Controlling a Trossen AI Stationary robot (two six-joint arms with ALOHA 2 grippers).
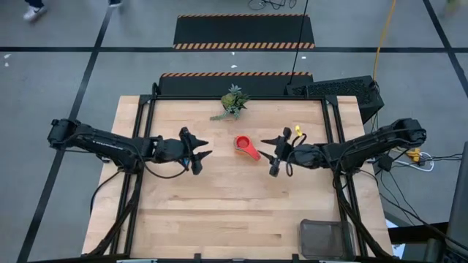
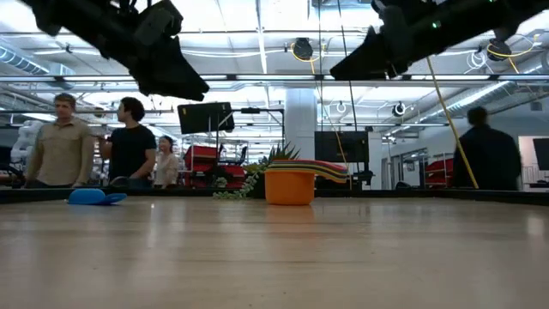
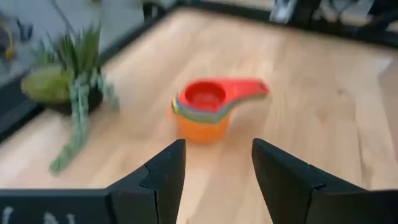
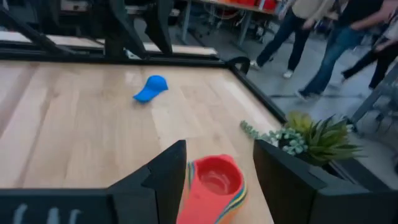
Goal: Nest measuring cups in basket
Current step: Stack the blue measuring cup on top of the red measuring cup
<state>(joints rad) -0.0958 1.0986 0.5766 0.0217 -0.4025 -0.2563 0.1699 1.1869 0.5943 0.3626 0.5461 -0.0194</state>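
Both dark arms reach inward — left gripper (image 1: 202,150) and right gripper (image 1: 268,155) hang unclenched, empty, flanking the red-topped stack of nested plastic measuring cups (image 1: 246,147).

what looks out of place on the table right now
One blue cup lies alone, upside down, far from the nested stack. The stack sits mid-table, not in the basket at the table's near edge.

Wooden table (image 1: 219,212): stacked measuring cups (image 1: 246,147) mid-table, plant sprig (image 1: 232,102) behind, basket (image 1: 327,238) front-right corner.
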